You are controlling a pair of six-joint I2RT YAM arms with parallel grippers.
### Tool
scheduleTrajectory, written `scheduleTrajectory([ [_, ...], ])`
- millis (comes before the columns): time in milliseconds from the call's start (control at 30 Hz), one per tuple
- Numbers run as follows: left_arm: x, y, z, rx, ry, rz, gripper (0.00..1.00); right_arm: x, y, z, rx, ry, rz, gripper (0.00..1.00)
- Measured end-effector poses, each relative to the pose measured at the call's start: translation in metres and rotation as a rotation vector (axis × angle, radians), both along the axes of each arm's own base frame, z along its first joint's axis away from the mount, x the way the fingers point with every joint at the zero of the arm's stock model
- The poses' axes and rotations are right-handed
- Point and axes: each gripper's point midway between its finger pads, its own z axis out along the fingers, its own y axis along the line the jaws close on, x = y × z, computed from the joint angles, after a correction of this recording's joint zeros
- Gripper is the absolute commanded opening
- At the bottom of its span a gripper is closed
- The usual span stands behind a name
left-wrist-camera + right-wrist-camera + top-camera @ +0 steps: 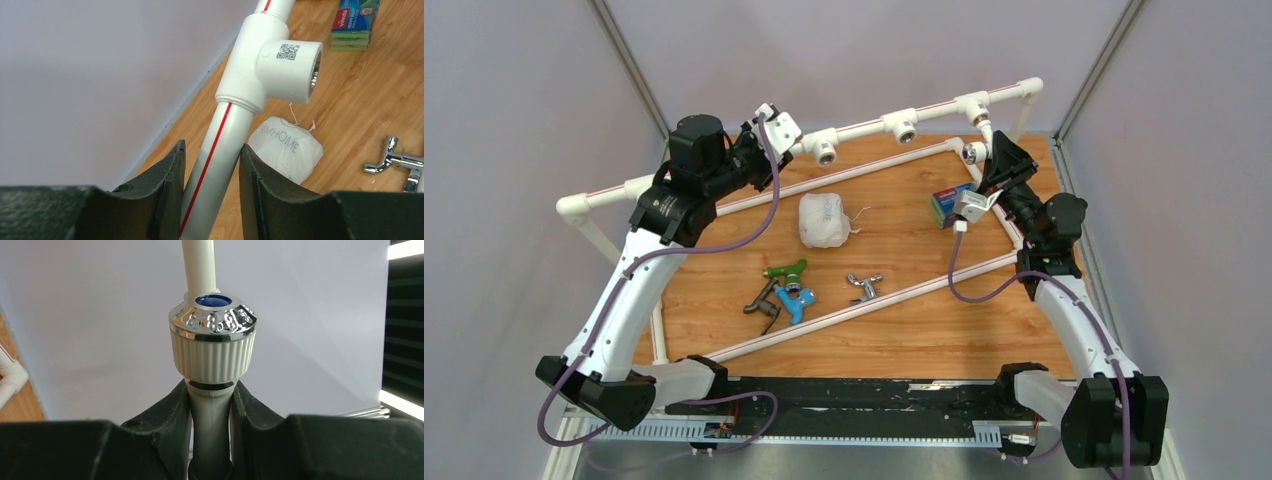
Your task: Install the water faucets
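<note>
My right gripper [211, 386] is shut on the neck of the white faucet [212, 347], just below its ribbed knob with a chrome cap and blue centre. In the top view that gripper [986, 168] holds the white faucet [973, 152] at the back right end of the white pipe frame [864, 127]. My left gripper [212, 147] is shut on the red-striped white pipe [225, 135] below a tee fitting [280, 65], at the frame's back left [776, 128]. The green [786, 270], blue [796, 300], dark grey [762, 300] and chrome [864, 287] faucets lie on the wooden board.
A white drawstring bag [824, 220] lies mid-board, also in the left wrist view [287, 147]. A pack of sponges [951, 205] sits beside the right gripper. Open tee fittings [905, 126] line the back pipe. A lower pipe [874, 305] crosses the board diagonally.
</note>
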Motion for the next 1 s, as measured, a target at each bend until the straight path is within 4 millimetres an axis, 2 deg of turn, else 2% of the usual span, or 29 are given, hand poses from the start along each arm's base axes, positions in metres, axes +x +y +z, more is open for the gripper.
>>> scheduleTrajectory([
  [367, 0.002, 0.001, 0.001, -0.009, -0.006, 0.007, 0.00, 0.006, 0.003, -0.002, -0.124, -0.081, -0.074, 0.00],
  [800, 0.005, 0.006, 0.002, -0.006, -0.013, 0.036, 0.00, 0.024, -0.011, 0.007, -0.274, -0.049, -0.130, 0.00],
  [1000, 0.006, 0.008, 0.002, -0.005, -0.014, 0.044, 0.00, 0.026, -0.007, 0.008, -0.271, -0.033, -0.119, 0.00],
])
